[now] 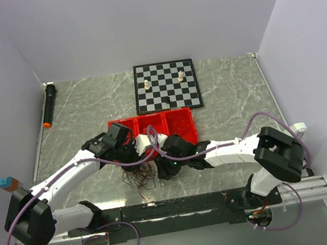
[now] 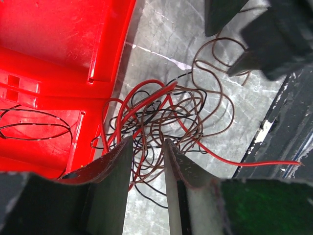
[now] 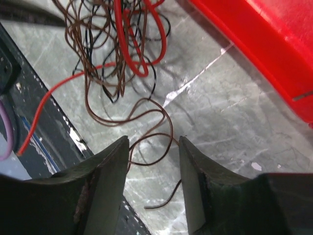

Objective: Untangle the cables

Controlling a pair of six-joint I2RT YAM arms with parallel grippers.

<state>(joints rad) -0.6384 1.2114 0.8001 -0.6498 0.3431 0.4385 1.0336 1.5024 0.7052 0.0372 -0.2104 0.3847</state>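
The cables (image 1: 140, 178) are a loose tangle of thin red, brown and black wires on the marble table, just in front of the red bin (image 1: 179, 123). My left gripper (image 1: 136, 152) hangs over the tangle. In the left wrist view it (image 2: 146, 149) is open, and strands of the cables (image 2: 156, 115) pass between its fingertips (image 2: 117, 161), which do not pinch them. My right gripper (image 1: 170, 161) is at the tangle's right side. In the right wrist view it (image 3: 154, 144) is open, with a brown loop of the cables (image 3: 112, 54) lying between its tips.
One black wire (image 2: 34, 129) lies inside the red bin (image 2: 58, 63). A chessboard (image 1: 166, 86) with a few pieces lies at the back. A black marker with an orange tip (image 1: 49, 104) lies at the far left. The black base rail (image 1: 176, 207) runs along the near edge.
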